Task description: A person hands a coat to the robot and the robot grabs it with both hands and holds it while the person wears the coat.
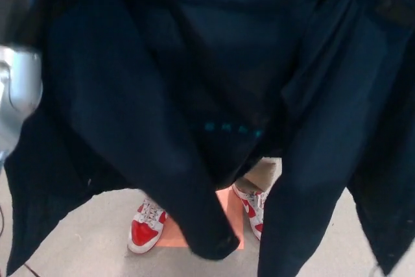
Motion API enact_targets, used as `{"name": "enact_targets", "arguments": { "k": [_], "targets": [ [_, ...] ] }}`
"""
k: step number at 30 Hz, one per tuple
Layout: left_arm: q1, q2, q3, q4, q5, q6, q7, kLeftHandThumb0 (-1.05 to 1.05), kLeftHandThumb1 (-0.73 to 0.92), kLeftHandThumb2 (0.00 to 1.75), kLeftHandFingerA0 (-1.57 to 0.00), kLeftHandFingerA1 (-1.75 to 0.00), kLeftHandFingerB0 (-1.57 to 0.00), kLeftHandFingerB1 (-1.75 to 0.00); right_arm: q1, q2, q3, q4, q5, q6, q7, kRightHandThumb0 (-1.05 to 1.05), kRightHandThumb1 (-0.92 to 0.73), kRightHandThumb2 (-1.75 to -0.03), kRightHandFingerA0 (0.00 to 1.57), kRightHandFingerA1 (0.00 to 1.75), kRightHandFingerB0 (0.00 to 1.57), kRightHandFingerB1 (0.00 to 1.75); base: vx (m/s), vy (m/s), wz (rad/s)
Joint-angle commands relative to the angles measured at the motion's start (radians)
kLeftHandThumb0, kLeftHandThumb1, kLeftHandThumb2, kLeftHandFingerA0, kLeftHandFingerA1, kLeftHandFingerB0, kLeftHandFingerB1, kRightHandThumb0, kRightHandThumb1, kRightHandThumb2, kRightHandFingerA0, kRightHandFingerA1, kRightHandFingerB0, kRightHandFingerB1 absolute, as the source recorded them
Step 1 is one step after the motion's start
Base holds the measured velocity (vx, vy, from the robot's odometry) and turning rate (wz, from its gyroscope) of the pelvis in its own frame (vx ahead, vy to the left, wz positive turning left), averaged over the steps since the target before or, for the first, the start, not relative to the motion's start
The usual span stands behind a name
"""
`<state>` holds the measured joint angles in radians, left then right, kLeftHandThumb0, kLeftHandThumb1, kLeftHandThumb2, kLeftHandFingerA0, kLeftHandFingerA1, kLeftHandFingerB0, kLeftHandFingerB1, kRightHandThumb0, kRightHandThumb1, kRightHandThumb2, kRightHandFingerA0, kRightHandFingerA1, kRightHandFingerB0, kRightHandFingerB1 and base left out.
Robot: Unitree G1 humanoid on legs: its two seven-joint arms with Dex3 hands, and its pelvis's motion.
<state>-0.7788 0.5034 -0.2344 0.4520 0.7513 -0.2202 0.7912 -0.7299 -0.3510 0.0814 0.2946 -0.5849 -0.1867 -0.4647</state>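
The dark navy coat [162, 95] hangs spread across almost the whole head view, its outer back with small teal lettering [233, 128] facing me. My left hand [16, 11] shows as a dark shape at the top left above my silver forearm [18, 89], holding the coat's left shoulder. At the top right edge my right hand [394, 6] is a black form buried in the cloth, holding the other shoulder. Behind the coat, only the person's red and white shoes [146, 228] and a beige trouser leg [262, 176] show.
An orange floor mat [227, 202] lies between the person's shoes on the pale floor [84, 238]. The coat's sleeves and hem [214, 241] dangle low in front. Everything further back is hidden by the cloth.
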Motion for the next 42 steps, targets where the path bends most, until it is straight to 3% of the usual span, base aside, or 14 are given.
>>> {"name": "enact_targets", "arguments": {
  "k": [1,11,20,22,24,27,28,30,38,41,42],
  "targets": [
    [-0.166,0.076,0.100,0.005,0.060,-0.052,0.243,-0.39,0.86,0.66,-1.00,-1.75,-0.70,-1.68,-0.161,-0.041,-0.129,0.008,-0.017,-0.108,-0.277,-0.34,-0.89,-0.67,1.01,1.75,0.73,1.70,0.00,0.000,0.00],
    [-0.311,0.122,0.113,0.086,0.067,-0.052,0.200,-0.40,0.88,0.67,-0.99,-1.75,-0.68,-1.70,-0.321,-0.099,-0.139,0.091,-0.039,-0.100,-0.244,-0.37,-0.90,-0.68,1.04,1.75,0.75,1.73,0.00,0.000,0.00],
    [-0.491,0.170,0.077,0.289,0.084,-0.132,0.214,-0.37,0.87,0.66,-0.98,-1.75,-0.68,-1.67,-0.572,-0.167,-0.102,0.389,-0.050,-0.182,-0.272,-0.34,-0.87,-0.67,1.01,1.75,0.80,1.66,0.00,0.000,0.00],
    [-0.548,0.170,0.068,0.347,0.081,-0.145,0.211,-0.36,0.87,0.66,-0.97,-1.75,-0.65,-1.70,-0.634,-0.175,-0.087,0.459,-0.061,-0.180,-0.277,-0.34,-0.87,-0.67,0.99,1.75,0.78,1.61,0.00,0.000,0.00],
    [-0.615,0.161,0.058,0.410,0.083,-0.123,0.193,-0.40,0.89,0.68,-0.97,-1.75,-0.69,-1.63,-0.697,-0.184,-0.074,0.540,-0.062,-0.195,-0.289,-0.31,-0.84,-0.64,1.04,1.58,0.93,1.14,0.00,0.000,0.00],
    [-0.662,0.156,0.050,0.463,0.080,-0.129,0.191,-0.38,0.87,0.65,-0.98,-1.75,-0.71,-1.63,-0.743,-0.189,-0.063,0.605,-0.061,-0.211,-0.299,-0.33,-0.82,-0.70,1.03,1.62,0.96,1.19,0.00,0.000,0.00],
    [-0.692,0.162,0.039,0.493,0.085,-0.128,0.175,-0.36,0.83,0.65,-0.98,-1.75,-0.70,-1.64,-0.768,-0.191,-0.062,0.640,-0.050,-0.234,-0.291,-0.35,-0.83,-0.72,1.03,1.74,0.87,1.55,0.00,0.000,0.00],
    [-0.722,0.168,0.022,0.529,0.098,-0.122,0.179,-0.37,0.83,0.65,-0.96,-1.75,-0.68,-1.66,-0.792,-0.195,-0.050,0.678,-0.057,-0.245,-0.299,-0.34,-0.86,-0.67,1.06,1.73,0.89,1.61,0.00,0.000,0.00],
    [-0.895,0.186,-0.082,0.713,0.155,-0.089,0.208,-0.40,0.79,0.64,-0.99,-1.75,-0.67,-1.72,-0.908,-0.221,0.021,0.838,-0.082,-0.233,-0.293,-0.39,-0.87,-0.66,0.98,1.75,0.70,1.65,0.00,0.000,0.00],
    [-0.929,0.192,-0.111,0.741,0.161,-0.087,0.194,-0.41,0.79,0.64,-0.98,-1.75,-0.66,-1.72,-0.930,-0.223,0.026,0.863,-0.072,-0.227,-0.281,-0.40,-0.87,-0.66,0.96,1.75,0.69,1.65,0.00,0.000,0.00],
    [-0.946,0.192,-0.120,0.750,0.162,-0.088,0.178,-0.43,0.77,0.64,-0.98,-1.75,-0.68,-1.64,-0.945,-0.227,0.036,0.875,-0.082,-0.222,-0.291,-0.40,-0.85,-0.66,0.96,1.75,0.73,1.65,0.00,0.000,0.00]
  ]
}}
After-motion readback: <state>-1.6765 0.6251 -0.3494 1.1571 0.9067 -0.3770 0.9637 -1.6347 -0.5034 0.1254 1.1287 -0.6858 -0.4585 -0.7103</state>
